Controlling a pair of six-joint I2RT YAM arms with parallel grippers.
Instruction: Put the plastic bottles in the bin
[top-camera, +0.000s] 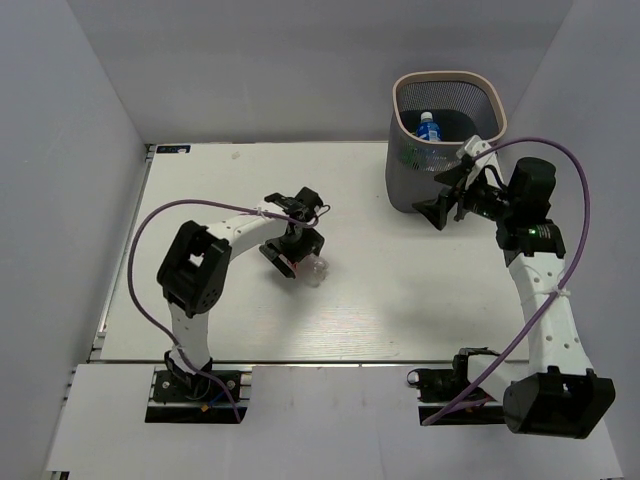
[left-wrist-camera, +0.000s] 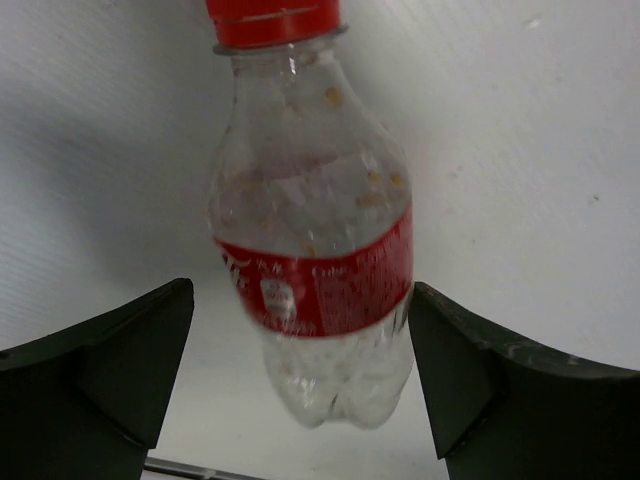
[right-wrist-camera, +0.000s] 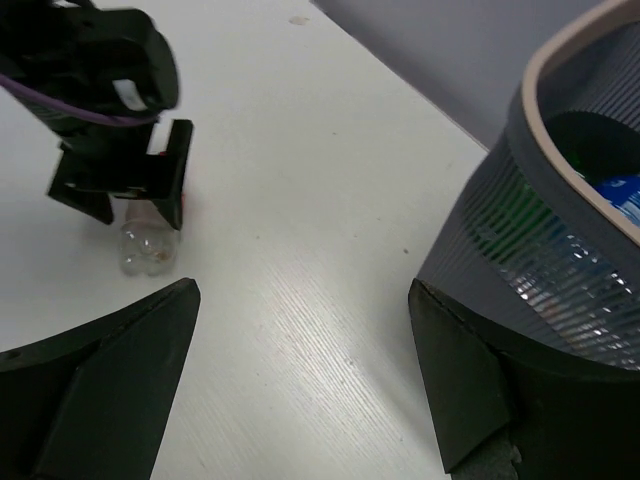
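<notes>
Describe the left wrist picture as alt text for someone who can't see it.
A clear plastic bottle with a red cap and red label lies on a white table, seen from close above. The two dark fingers of the left end effector stand open on either side of its lower half.

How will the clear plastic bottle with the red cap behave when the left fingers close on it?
The clear red-capped plastic bottle looks empty, so probably very light. Thin walls may dent when squeezed. Lying on its round side, it could roll if one of the fingers touches first.
</notes>
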